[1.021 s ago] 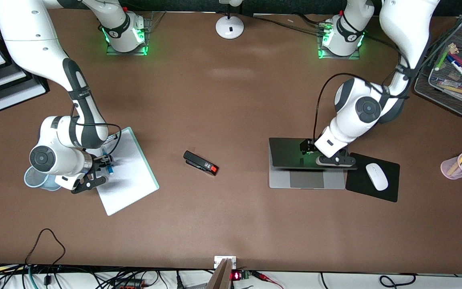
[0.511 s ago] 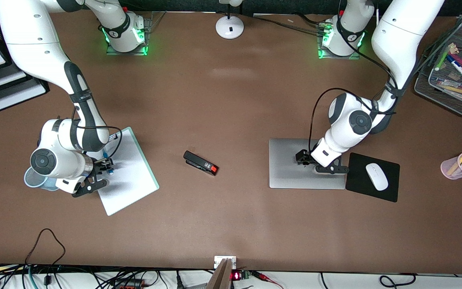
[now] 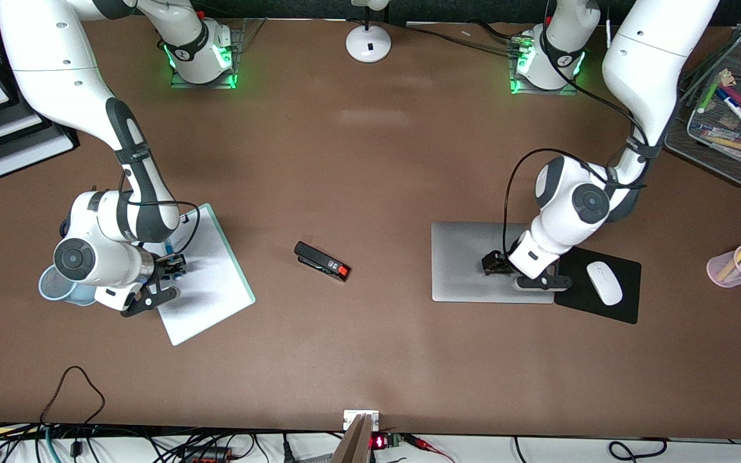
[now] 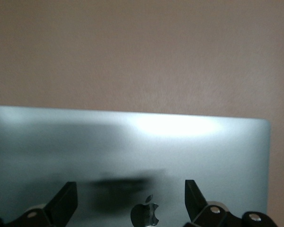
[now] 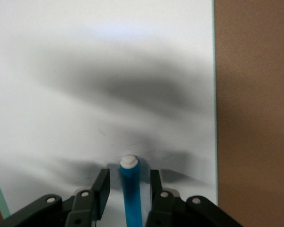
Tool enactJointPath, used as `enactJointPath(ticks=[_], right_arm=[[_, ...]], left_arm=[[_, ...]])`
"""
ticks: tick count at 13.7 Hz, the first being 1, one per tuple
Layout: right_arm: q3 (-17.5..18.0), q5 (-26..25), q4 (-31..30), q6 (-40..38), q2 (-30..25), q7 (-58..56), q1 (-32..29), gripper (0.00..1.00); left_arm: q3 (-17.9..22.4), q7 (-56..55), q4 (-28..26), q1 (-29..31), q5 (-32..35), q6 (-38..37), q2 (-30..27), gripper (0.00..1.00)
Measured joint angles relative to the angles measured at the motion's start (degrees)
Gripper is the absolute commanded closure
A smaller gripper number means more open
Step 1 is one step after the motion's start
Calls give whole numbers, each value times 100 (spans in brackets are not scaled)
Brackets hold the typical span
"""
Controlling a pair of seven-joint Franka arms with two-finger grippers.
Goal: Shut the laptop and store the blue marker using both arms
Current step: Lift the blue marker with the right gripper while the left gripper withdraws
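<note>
Silver-grey, the closed laptop [image 3: 473, 260] lies toward the desk's left-arm end, partly hidden beneath our left gripper [image 3: 496, 265]; only the left wrist view shows its fingers [image 4: 64, 202] spread. Our right gripper [image 5: 126, 189] straddles the blue marker [image 5: 130, 189] over the clipboard [image 3: 206, 283], fingers [image 5: 100, 187] not quite touching.

My laptop [image 3: 467, 260] is plain silver-grey with a black apple logo [image 4: 145, 214]. My marker [image 5: 130, 189] is blue with a white end, on a white clipboard [image 3: 216, 283] edged mint-green.
</note>
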Motion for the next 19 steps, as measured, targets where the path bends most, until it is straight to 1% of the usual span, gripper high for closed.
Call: enactJointPath(ticks=[3, 5, 8, 11, 14, 16, 18, 19], right_arm=[[0, 0, 11, 0, 50, -41, 0, 65], [0, 0, 15, 0, 73, -45, 0, 68], [0, 0, 27, 1, 72, -75, 0, 77], [0, 0, 65, 1, 72, -166, 0, 81], [0, 0, 83, 1, 79, -234, -1, 83], [0, 0, 85, 1, 89, -249, -2, 88], [0, 0, 101, 1, 90, -286, -3, 93], [-1, 0, 139, 1, 91, -332, -6, 96]], left_arm=[[83, 0, 339, 5, 0, -620, -243, 0], [151, 2, 453, 8, 0, -928, -475, 0], [283, 126, 490, 43, 3, -1261, -884, 0], [316, 428, 501, 240, 64, -1778, -1340, 0], [320, 475, 504, 311, 178, -2259, -1783, 0], [321, 474, 517, 313, 379, -2576, -2057, 0], [321, 474, 632, 313, 434, -3075, -2278, 0], [321, 474, 812, 313, 441, -3455, -2348, 0]])
